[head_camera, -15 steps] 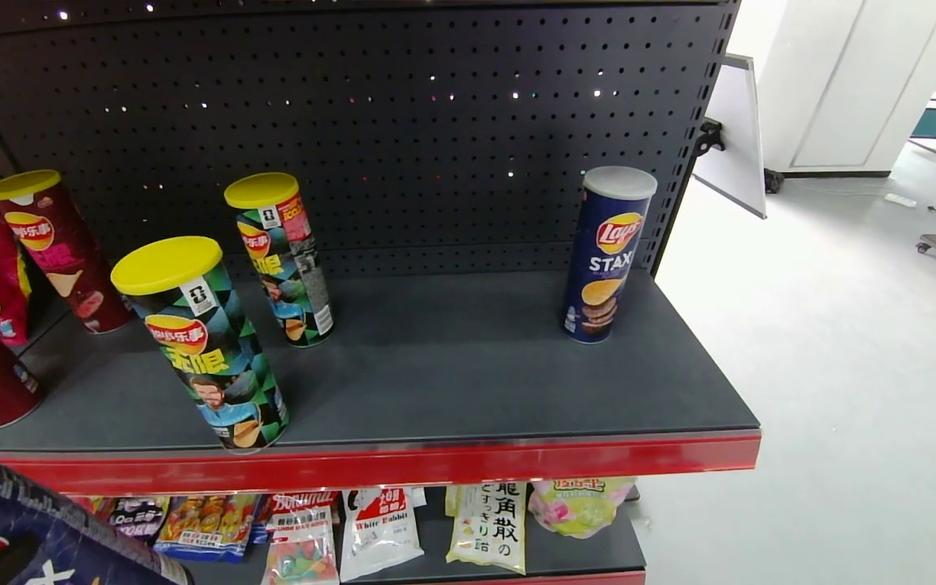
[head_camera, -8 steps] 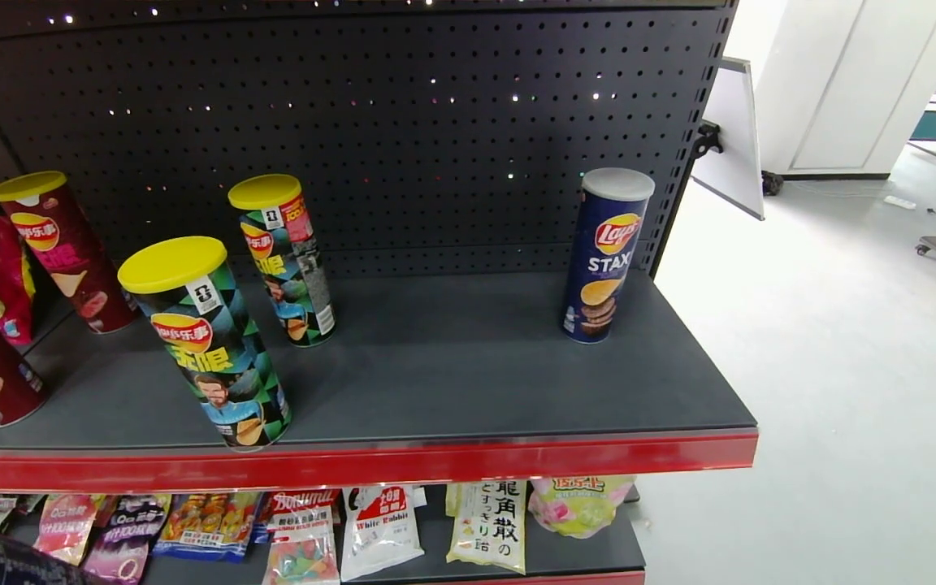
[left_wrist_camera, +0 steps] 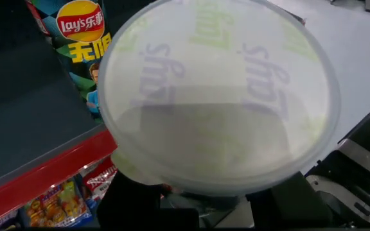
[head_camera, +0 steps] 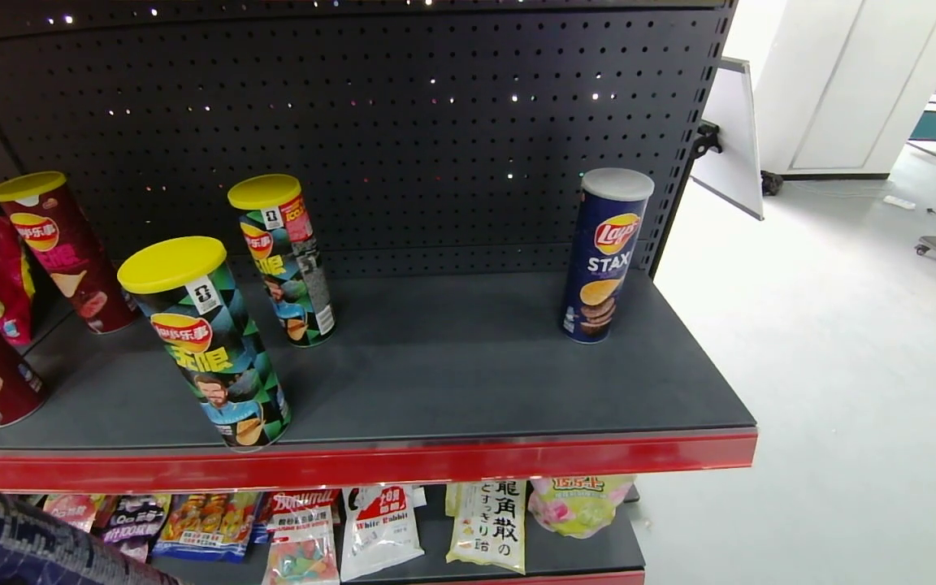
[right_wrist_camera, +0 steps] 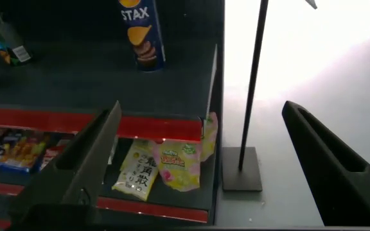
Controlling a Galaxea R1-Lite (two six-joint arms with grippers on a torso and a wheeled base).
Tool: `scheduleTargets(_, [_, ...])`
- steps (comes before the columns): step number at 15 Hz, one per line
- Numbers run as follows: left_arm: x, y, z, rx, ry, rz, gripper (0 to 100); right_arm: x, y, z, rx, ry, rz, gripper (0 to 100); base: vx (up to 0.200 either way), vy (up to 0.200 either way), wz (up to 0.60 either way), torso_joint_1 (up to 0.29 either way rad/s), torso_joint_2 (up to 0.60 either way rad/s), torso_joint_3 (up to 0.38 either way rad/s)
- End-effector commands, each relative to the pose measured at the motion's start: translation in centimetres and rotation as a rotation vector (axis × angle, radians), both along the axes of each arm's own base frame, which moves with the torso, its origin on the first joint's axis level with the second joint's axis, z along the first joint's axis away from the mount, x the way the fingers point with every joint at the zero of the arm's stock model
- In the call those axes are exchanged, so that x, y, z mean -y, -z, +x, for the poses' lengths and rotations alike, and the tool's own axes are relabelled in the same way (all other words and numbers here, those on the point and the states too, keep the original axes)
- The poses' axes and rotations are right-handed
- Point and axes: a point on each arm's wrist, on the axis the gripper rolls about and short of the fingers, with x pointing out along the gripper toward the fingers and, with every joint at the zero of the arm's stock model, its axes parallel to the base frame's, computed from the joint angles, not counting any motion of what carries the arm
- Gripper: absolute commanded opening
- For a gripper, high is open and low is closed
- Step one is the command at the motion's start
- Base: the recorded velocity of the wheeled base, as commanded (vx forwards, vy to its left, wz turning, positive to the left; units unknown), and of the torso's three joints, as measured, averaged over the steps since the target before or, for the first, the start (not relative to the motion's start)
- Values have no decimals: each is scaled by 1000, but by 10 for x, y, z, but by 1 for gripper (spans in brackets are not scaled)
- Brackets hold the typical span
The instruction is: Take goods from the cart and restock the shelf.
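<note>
A dark blue chip can [head_camera: 21, 544] pokes into the lower left corner of the head view, below the red shelf edge [head_camera: 435, 463]. Its clear plastic lid [left_wrist_camera: 217, 96] faces the left wrist camera, and my left gripper [left_wrist_camera: 204, 204] is shut on the can's body beneath it. Another dark blue can [head_camera: 608, 256] stands upright at the right end of the grey shelf [head_camera: 476, 366]; the same can [right_wrist_camera: 141, 32] shows in the right wrist view. My right gripper [right_wrist_camera: 203, 109] hangs open and empty, in front of and below the shelf's right end.
Two green-and-black cans with yellow lids [head_camera: 208, 345] [head_camera: 283, 260] stand left of centre, and maroon cans [head_camera: 62, 252] stand further left. Bare shelf lies between the green cans and the blue one. Snack bags [head_camera: 379, 528] fill the lower shelf. A whiteboard [head_camera: 732, 134] stands to the right.
The held blue can dropped low in the head view's corner, then came back up a little. The head view shifted slightly right early on.
</note>
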Motion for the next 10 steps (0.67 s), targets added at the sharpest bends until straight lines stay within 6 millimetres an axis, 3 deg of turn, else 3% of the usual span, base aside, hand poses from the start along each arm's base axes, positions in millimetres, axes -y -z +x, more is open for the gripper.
scheduleTargets(1, [1, -1, 7, -27, -19, 8, 0, -15, -37, 126, -148, -191, 30, 100, 0, 0, 0, 0, 0, 0])
scheduleTargets(6, [2, -6, 17, -55, -23, 13, 0, -17, -31, 208, -209, -400, 42, 100, 0, 0, 0, 0, 0, 0])
scheduleTargets(10, [7, -13, 34, -66, 51, -3, 0, -4, -17, 245, -218, -494, -26, 100, 0, 0, 0, 0, 0, 0])
